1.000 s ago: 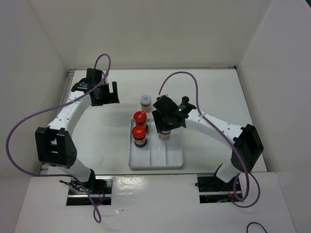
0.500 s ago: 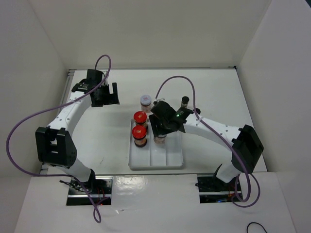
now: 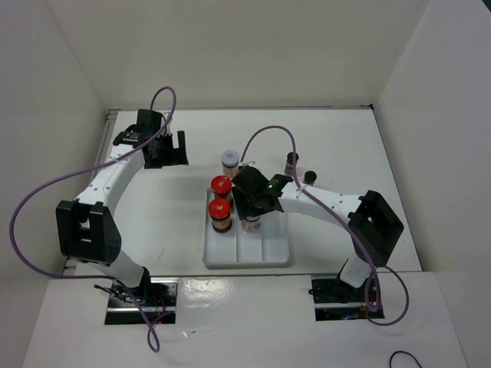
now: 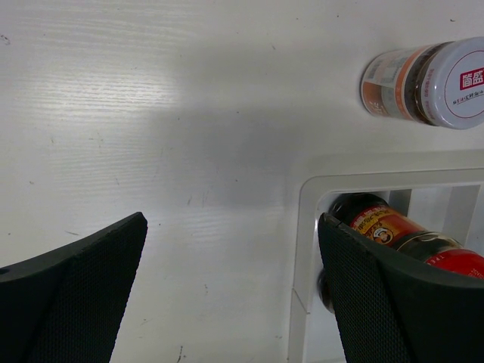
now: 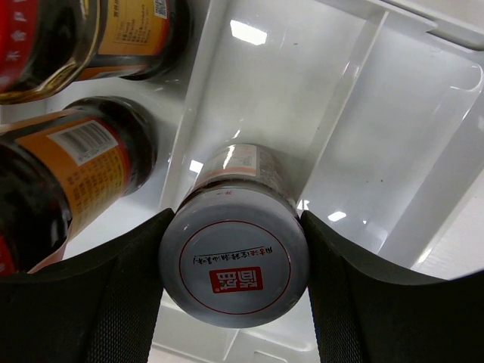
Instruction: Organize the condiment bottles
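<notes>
About half of the sorting looks done. Two red-lidded glass jars with brown contents (image 3: 221,184) (image 3: 220,208) stand one behind the other in the left compartment of the white divided plastic tray (image 3: 265,257). The right gripper (image 5: 234,227) has its black fingers closed on the sides of a white-lidded jar with pinkish-tan contents (image 5: 234,268), holding it upright in or just over the middle compartment, just beside the red-lidded pair. Three jars look left to place. A second white-lidded jar (image 3: 230,159) stands on the white table (image 3: 176,230) just beyond the tray, and two small dark black-capped bottles (image 3: 291,159) (image 3: 310,178) stand near each other on the table off the tray's far right corner. The left gripper (image 4: 231,223) hangs wide open and empty over bare table near the tray's far left corner. Whether the held jar's base touches the tray floor cannot be told: the right arm covers it from above. The black-capped bottles are too small to read.
</notes>
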Controlling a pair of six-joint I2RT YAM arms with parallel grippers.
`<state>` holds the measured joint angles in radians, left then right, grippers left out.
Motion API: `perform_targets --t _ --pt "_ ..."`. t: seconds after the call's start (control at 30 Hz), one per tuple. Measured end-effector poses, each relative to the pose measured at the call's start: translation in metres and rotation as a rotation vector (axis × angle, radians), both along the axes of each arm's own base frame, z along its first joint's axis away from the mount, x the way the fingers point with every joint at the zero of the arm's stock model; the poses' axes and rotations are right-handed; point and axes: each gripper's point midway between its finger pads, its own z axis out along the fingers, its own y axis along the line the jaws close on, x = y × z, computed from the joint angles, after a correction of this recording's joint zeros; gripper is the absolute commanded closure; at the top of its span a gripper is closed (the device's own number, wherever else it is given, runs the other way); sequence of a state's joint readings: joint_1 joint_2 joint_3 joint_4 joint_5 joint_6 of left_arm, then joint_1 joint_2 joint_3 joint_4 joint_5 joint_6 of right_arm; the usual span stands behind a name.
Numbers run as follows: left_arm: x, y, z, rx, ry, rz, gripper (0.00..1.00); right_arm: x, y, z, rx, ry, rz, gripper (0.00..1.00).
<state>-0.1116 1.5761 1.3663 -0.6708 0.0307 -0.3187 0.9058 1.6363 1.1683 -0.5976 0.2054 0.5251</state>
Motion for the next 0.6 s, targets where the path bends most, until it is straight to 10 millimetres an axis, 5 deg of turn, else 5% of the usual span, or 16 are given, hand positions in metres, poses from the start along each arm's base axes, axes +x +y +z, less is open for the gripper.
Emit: perform_targets --t 0.3,0.6 --pt "0.000 0.000 -0.001 0.002 0.001 -0.003 0.00 -0.001 0.002 -0.005 -0.010 0.001 -0.001 0.35" --pt "-0.003 0.000 -0.005 0.003 0.012 -0.003 0.00 0.001 0.003 0.005 -0.004 -0.006 -0.008 0.10"
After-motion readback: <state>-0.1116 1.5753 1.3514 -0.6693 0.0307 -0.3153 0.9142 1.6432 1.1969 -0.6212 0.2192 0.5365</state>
